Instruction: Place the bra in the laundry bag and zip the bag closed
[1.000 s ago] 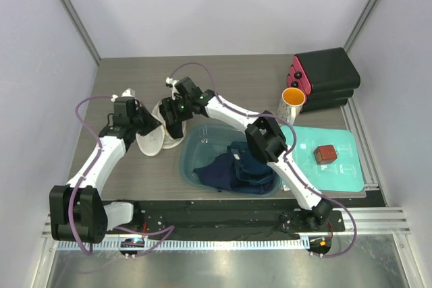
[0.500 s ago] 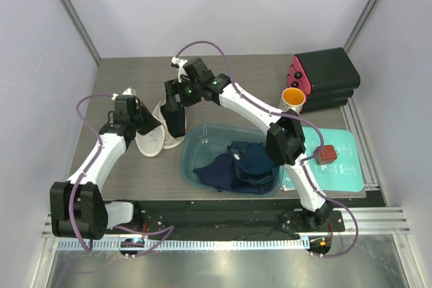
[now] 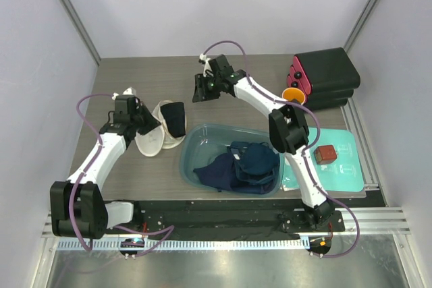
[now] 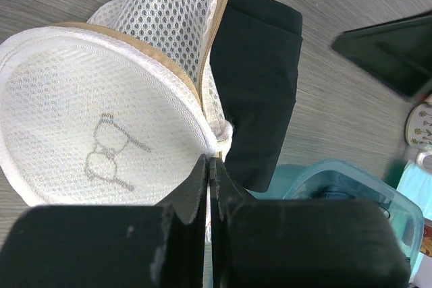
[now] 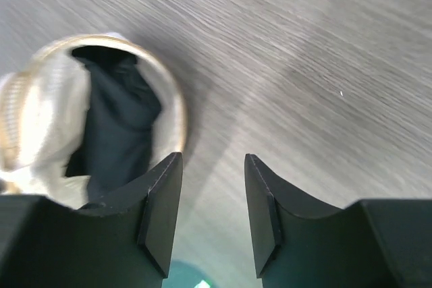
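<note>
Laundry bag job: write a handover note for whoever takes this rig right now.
Left gripper: jaws shut on the rim of the laundry bag, beside its open mouth.
Right gripper: open, empty, over the table beyond the bag.
Bra: in the bag's mouth, partly showing.
Done: bra put in.
Left: tuck it fully in, zip the bag closed.

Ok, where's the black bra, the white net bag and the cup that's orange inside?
bra [image 4: 260, 99]: left wrist view, middle of the black fabric.
laundry bag [image 4: 101, 133]: left wrist view, mesh face with the emblem.
cup [image 3: 292, 94]: top view, its orange inside.
</note>
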Controlling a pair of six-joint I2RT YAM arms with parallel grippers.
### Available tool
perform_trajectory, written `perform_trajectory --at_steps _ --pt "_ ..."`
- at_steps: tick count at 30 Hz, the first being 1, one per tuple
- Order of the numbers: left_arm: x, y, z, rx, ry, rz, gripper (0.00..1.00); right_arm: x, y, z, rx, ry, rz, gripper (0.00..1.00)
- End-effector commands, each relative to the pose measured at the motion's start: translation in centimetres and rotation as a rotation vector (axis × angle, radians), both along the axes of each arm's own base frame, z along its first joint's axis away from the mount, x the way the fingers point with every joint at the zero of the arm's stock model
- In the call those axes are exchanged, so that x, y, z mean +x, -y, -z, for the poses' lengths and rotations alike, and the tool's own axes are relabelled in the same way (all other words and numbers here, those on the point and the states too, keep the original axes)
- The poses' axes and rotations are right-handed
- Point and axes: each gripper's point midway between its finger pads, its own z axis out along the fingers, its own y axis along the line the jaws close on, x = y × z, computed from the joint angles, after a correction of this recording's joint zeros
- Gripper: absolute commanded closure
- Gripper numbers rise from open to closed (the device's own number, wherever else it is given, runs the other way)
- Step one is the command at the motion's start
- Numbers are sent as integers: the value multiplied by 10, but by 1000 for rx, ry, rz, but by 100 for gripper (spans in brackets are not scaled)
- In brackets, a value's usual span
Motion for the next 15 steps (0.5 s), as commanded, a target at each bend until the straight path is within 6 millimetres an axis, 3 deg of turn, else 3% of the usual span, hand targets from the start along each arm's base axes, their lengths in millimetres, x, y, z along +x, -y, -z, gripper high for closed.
perform_trajectory --at_steps 1,6,15 --pt "10 3 -15 3 45 20 100 -14 -32 21 88 -47 -122 52" --pt "10 2 -14 5 43 20 100 -21 -43 36 138 -72 -150 50" --pt "10 3 -14 4 42 18 100 -33 -56 39 200 -112 -162 49"
